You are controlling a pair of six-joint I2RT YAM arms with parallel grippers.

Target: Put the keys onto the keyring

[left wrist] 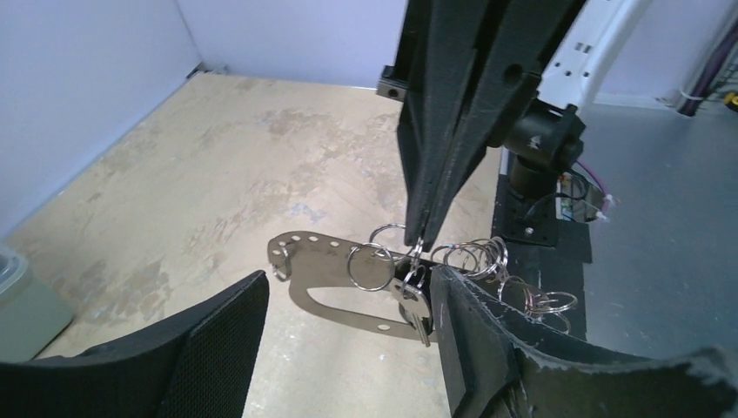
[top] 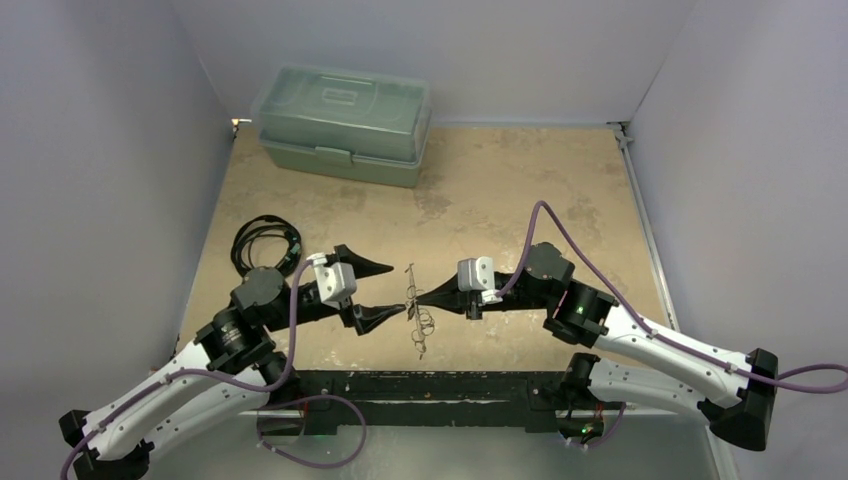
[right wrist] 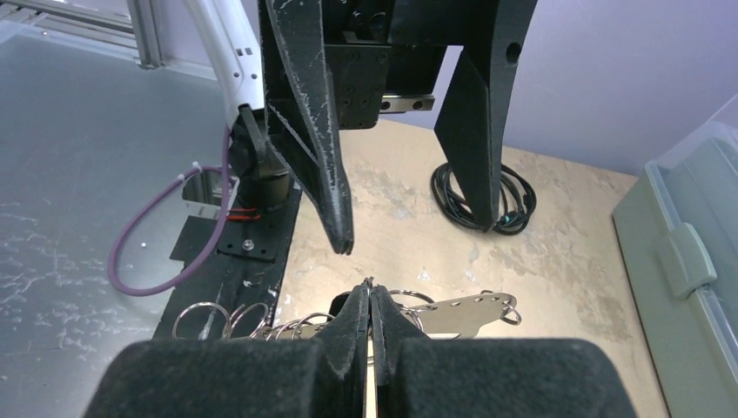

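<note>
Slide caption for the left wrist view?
Shut right gripper pinches the keyring where a key hangs, framed by the open left gripper.

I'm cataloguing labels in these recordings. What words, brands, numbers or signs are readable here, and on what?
None can be read.
The box has a raised panel on its lid: too small and blurred to read.
The keyring and key show no legible marking.

The keyring point(left wrist: 339, 305) is flat, dull grey metal; its rings point(left wrist: 370, 266) and the key point(left wrist: 418, 312) are bright polished metal. The left pincer point(top: 396, 290) is matt black plastic, scuffed pale at its edges. The bench point(top: 500, 190) looks rough and blotchy tan. The box point(top: 345, 120) is cloudy green plastic.
</note>
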